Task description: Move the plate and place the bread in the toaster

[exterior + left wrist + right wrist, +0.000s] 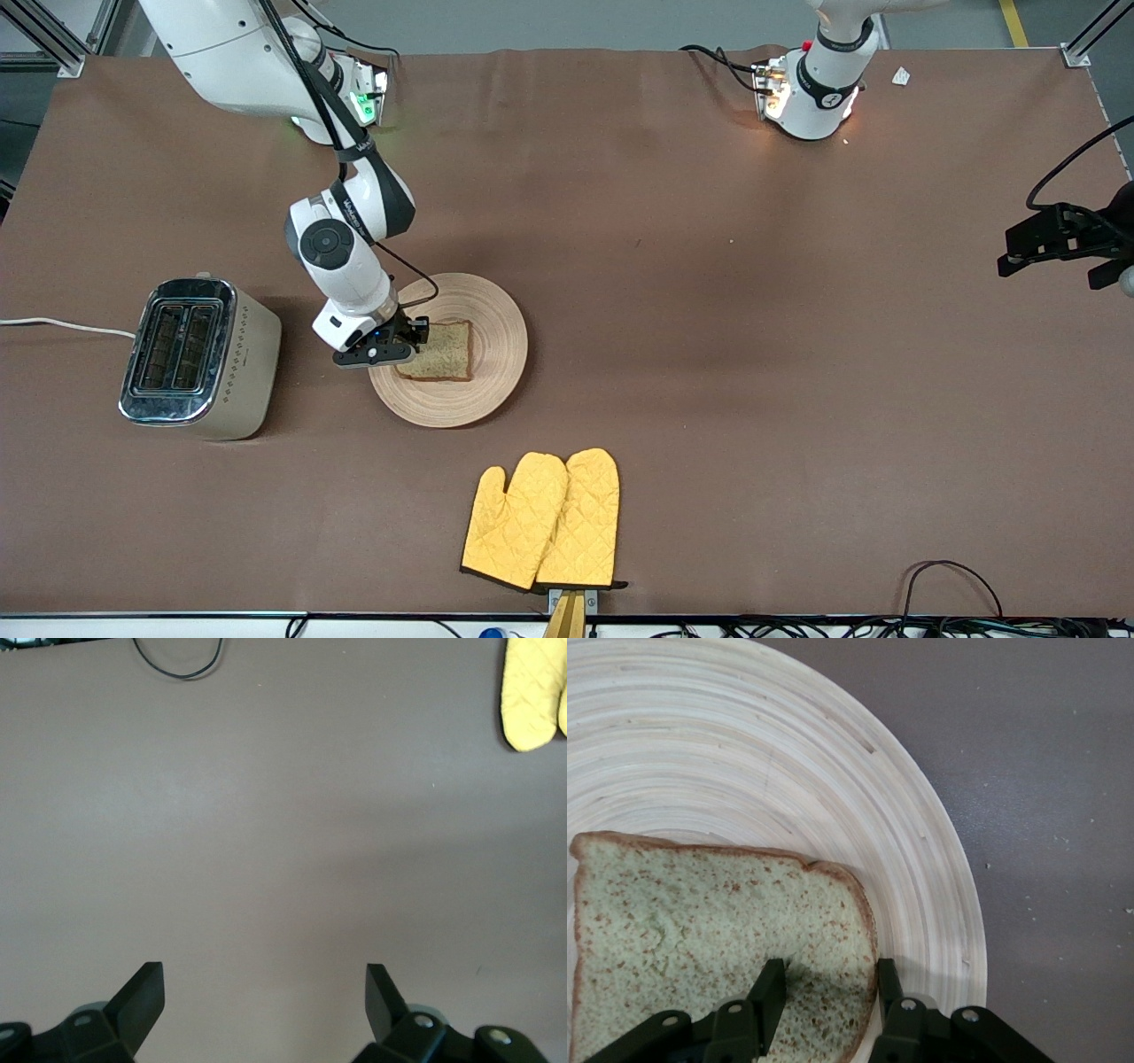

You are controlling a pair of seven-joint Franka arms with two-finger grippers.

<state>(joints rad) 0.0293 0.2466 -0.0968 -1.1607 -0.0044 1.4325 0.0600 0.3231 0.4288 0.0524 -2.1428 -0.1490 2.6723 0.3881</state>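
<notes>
The bread [446, 351] lies flat on the wooden plate [496, 306] near the table's middle. My right gripper [415, 340] is down at the bread's edge that faces the toaster [199, 359]. In the right wrist view my right gripper [828, 973] is closing on the bread [700, 912]: one finger presses a dent into its top, the other sits against the crust over the plate [744, 744]. The toaster stands beside the plate toward the right arm's end, slots up and empty. My left gripper [1059, 237] waits open and empty over bare table at the left arm's end [266, 979].
A pair of yellow oven mitts [545, 518] lies nearer the front camera than the plate; it also shows in the left wrist view [533, 691]. The toaster's white cord [62, 326] runs off the table's end. A black cable [177, 665] lies by the table edge.
</notes>
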